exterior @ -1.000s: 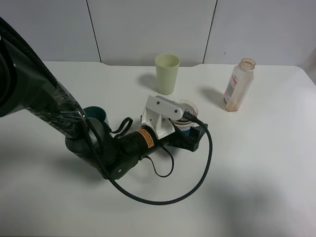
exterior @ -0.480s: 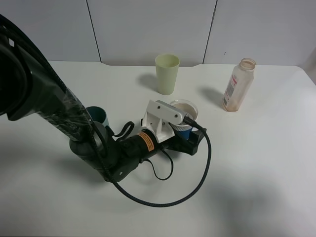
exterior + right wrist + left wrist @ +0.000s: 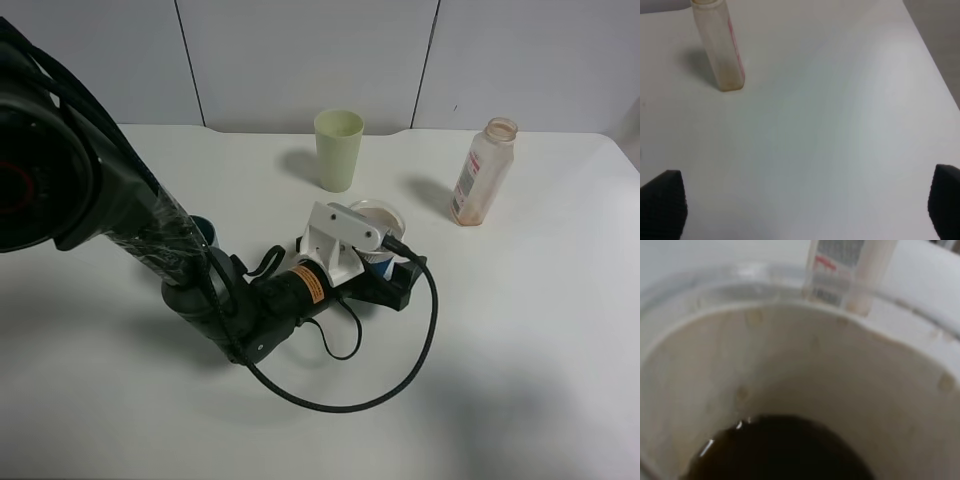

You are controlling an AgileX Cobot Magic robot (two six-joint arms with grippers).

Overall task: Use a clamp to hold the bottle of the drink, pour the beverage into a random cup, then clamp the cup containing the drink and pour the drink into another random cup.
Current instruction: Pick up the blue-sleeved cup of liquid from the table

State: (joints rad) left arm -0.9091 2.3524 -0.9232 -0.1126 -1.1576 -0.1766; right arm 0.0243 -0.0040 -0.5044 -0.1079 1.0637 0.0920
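1. Our left hand [image 3: 388,268] lies low over the tabletop [image 3: 540,350], jaws standing apart, one on each side of the blue-banded cup [image 3: 385,210]; we cannot see either jaw pressing the wall, so we judge the cup flanked, not yet clamped.
2. To clamp well, we would close on the blue band below the thick rim, square across the cup's middle; paper gives, so squeeze only enough to hold; lift level before any swing.
3. Between the jaws, the cup holds the beverage [image 3: 785,450], a dark brown pool low in the bottom; the pale inner wall above it is bare.
4. Beside the hand loops the black cable [image 3: 434,310]; keep it out of the carry.
5. Ahead of the hand and to one side stands the pale yellow-green cup [image 3: 338,150], upright; we cannot tell what, if anything, is in it.
6. Beyond the hand's far end, apart from the cup, stands the bottle [image 3: 480,175], upright and uncapped, brown-tinged low down; little seems left inside.
7. Back along the arm, behind the wrist, the teal cup [image 3: 205,232] shows only a sliver; its inside is hidden; the pour may go there or into the pale yellow-green cup.
8. Our right hand [image 3: 803,202] hangs elsewhere, jaws wide apart, holding nothing.
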